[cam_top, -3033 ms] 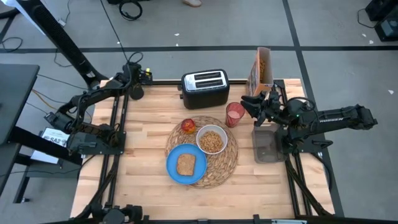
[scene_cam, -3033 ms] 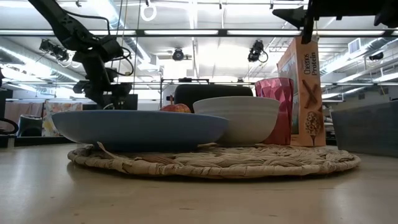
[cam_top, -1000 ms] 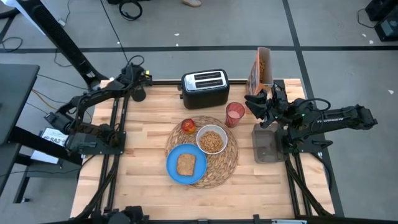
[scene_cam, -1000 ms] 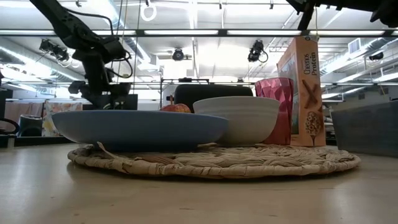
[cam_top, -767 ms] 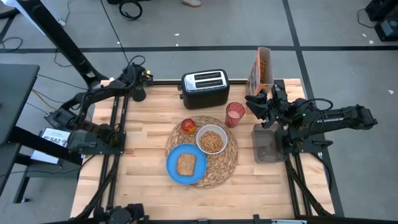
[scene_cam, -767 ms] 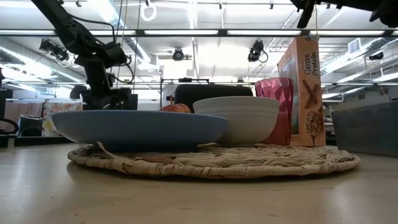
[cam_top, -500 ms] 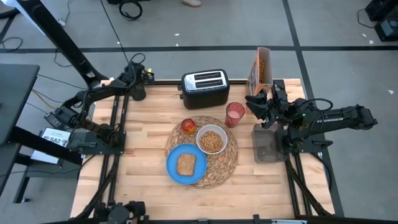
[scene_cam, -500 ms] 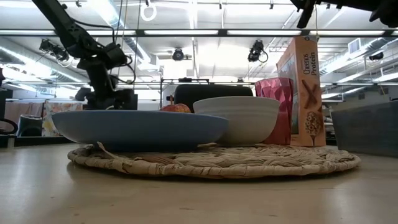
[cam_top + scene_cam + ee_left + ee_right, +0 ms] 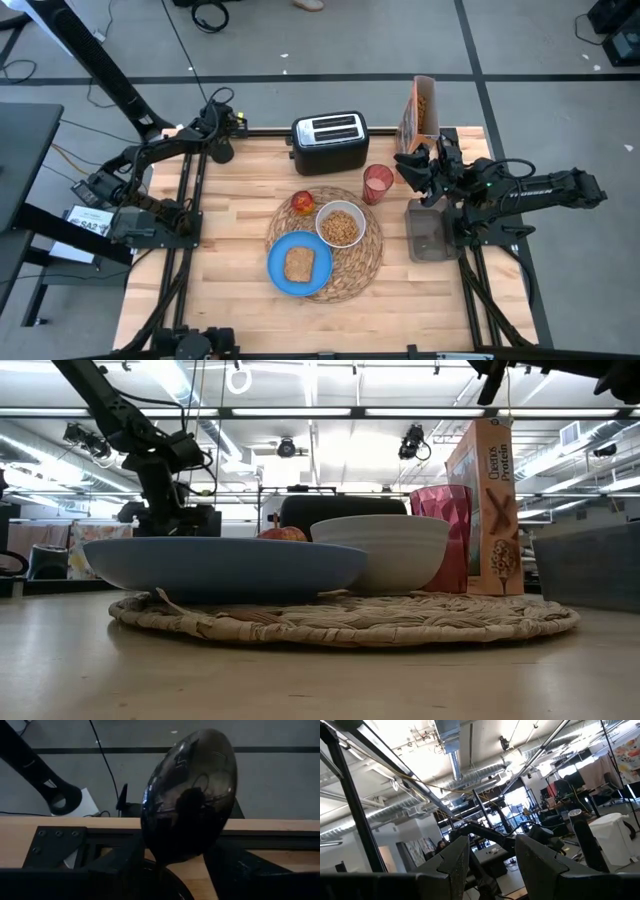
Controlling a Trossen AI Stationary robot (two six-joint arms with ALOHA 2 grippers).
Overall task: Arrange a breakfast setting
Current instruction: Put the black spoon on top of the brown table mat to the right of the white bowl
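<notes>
Left gripper [image 9: 222, 137] edged slightly since three seconds ago, closing on glossy black vessel at table's 11 o'clock | right gripper [image 9: 418, 168] parted, empty, 2 o'clock | placemat [image 9: 362, 268] centre | advice: carry vessel upright, set beside plate [image 9: 277, 269], release low.

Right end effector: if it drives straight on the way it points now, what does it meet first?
Nothing close, it seems: the right end effector, fingers open, aims up over the table into the room. Depth unclear. Left end effector is closing on the black vessel at the far-left corner.
</notes>
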